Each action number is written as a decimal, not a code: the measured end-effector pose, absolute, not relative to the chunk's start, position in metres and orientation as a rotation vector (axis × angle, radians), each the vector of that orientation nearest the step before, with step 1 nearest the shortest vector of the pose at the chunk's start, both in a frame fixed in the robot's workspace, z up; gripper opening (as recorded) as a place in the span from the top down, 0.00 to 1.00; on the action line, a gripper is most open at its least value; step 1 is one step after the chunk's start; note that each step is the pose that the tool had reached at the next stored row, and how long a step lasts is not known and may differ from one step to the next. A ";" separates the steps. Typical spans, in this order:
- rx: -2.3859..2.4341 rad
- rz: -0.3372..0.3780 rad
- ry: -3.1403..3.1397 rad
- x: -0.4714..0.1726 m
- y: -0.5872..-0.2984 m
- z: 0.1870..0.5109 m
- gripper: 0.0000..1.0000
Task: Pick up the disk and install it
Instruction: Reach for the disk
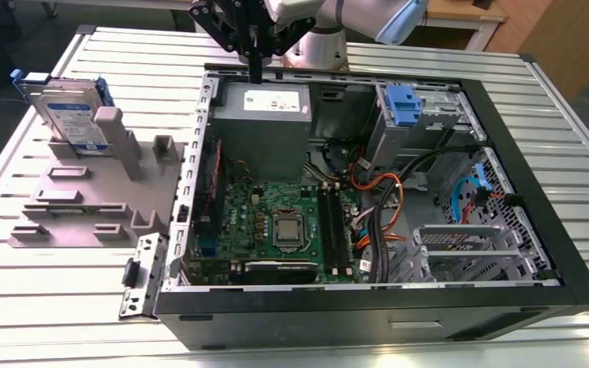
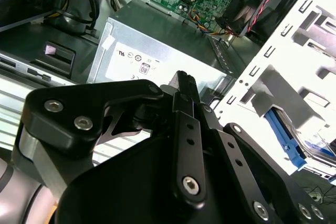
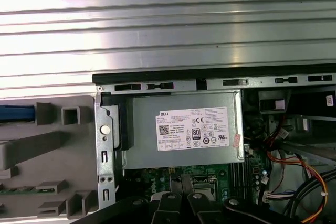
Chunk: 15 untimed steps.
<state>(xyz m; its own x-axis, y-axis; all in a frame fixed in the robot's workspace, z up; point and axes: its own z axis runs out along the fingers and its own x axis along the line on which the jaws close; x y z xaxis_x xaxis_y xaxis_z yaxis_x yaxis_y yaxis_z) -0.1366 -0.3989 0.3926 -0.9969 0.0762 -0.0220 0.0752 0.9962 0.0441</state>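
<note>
The gripper [image 1: 258,70] is seen above the rear edge of the computer case [image 1: 376,316], directly over the grey power-supply box [image 1: 264,115] in the case's back corner. Its fingers are pressed together and nothing is held between them (the same closed pair appears in both wrist views).

The disk [image 1: 73,115] is found outside the case, well apart from the gripper. It stands on edge in a grey holder [image 1: 90,195], which lies on the table [image 1: 540,92] just beside the case's side wall, on the exterior view's left. The disk is untouched, so the task is judged barely begun, and the step in hand is taken to be the reach for the disk.

For that reach to be done well, height should be kept while the case's wall is crossed. The fingers must be parted before any contact is made. The disk should be approached from straight above, in line with the holder's slot, so that it is not wedged against the grey posts. The small blue bracket [image 1: 402,103] inside the case is not to be mistaken for the disk.
</note>
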 end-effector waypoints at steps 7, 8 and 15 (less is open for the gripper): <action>0.118 0.068 3.115 -0.138 -0.399 0.392 0.89; 0.118 0.068 3.115 -0.139 -0.399 0.392 0.89; 0.118 0.068 3.115 -0.141 -0.399 0.392 0.89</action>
